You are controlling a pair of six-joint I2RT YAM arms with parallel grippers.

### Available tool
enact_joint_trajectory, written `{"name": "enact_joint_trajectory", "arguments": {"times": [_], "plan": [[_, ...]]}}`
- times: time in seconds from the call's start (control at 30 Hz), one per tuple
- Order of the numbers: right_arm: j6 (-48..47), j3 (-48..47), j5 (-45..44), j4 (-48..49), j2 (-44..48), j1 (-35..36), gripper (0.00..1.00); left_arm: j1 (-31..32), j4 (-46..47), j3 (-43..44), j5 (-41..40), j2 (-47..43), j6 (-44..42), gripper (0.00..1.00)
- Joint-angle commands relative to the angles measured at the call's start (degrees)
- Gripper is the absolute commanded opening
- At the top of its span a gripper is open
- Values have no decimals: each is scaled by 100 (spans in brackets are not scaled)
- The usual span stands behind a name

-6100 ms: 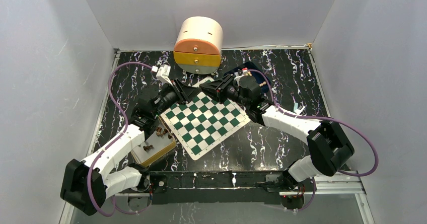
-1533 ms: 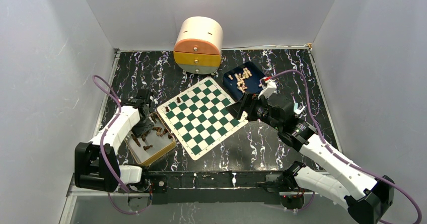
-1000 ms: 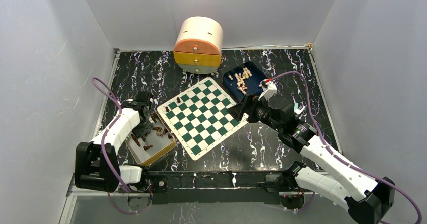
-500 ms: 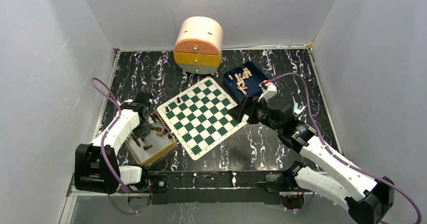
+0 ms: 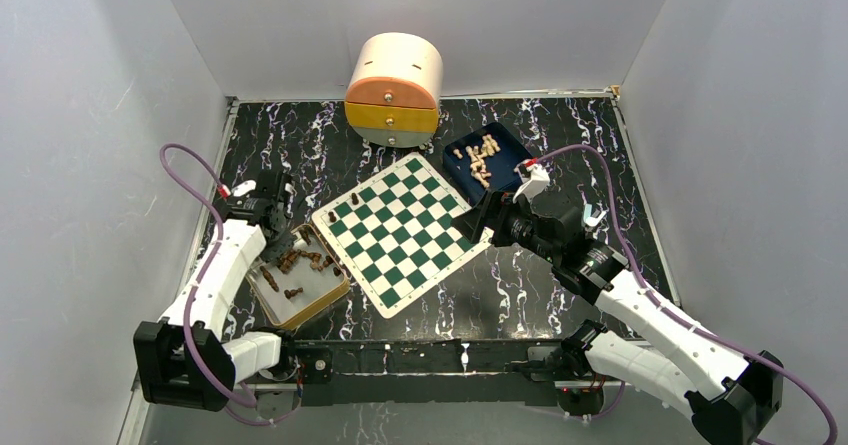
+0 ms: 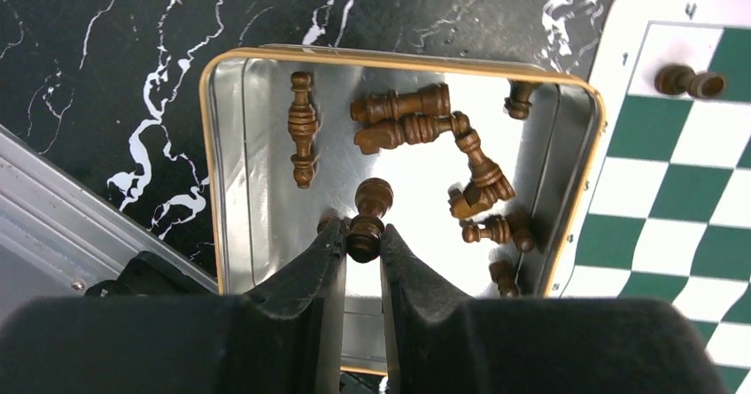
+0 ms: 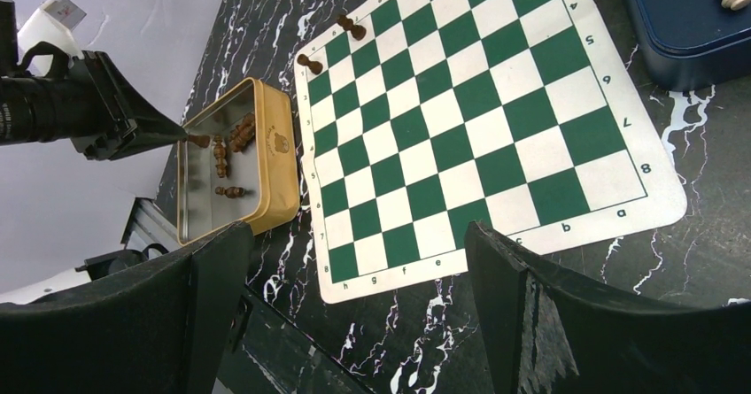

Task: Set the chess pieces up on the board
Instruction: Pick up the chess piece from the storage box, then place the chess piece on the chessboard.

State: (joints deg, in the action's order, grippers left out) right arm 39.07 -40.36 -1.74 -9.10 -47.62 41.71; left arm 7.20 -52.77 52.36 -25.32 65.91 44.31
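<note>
My left gripper (image 6: pixel 361 239) is shut on a dark brown chess piece (image 6: pixel 366 221), held just above the tan-rimmed tin (image 6: pixel 206 146). Several more dark pieces (image 6: pixel 407 119) lie loose in that tin. In the top view the left gripper (image 5: pixel 277 235) hangs over the tin's far end (image 5: pixel 300 303). The board (image 5: pixel 400 230) lies beside it with two dark pieces (image 5: pixel 333 217) on its left edge. My right gripper (image 7: pixel 359 235) is open and empty above the board's near right side (image 7: pixel 460 128).
A blue tray (image 5: pixel 505 143) with several pale pieces stands behind the board on the right. A round orange and yellow drawer unit (image 5: pixel 393 90) sits at the back. Grey walls close in the black marbled table on three sides.
My left gripper closed on a dark piece in the tin and lifted it, the arm drawing back to the left. The right arm has drawn back to the right and opened its gripper.
</note>
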Motion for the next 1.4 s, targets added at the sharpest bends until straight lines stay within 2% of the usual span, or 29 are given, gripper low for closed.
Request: {"name": "enact_joint_trajectory", "arguments": {"times": [0.0,0.2,0.37,0.5,0.63,0.83,1.03,1.37], "plan": [[39,11,-46,234,80,-5,99,-42,-47,301,434,-216,-744,0],[72,35,-46,198,163,-3,99,-35,263,755,1216,-282,-1887,0],[83,59,-52,222,184,-5,99,-35,933,1129,2133,-109,-2802,0],[103,21,-8,212,136,-5,99,-35,1366,1590,2765,376,-3340,0],[96,-33,-13,157,111,-4,99,-18,1560,2108,3048,1066,-3662,0],[85,8,-57,131,148,-4,99,239,1726,2664,2865,1914,-4012,0],[20,-33,-64,113,121,1,99,971,1895,3125,2363,2636,-4392,0],[42,-6,-41,147,84,-4,99,1389,2351,3530,2472,3548,-4769,0]]}}
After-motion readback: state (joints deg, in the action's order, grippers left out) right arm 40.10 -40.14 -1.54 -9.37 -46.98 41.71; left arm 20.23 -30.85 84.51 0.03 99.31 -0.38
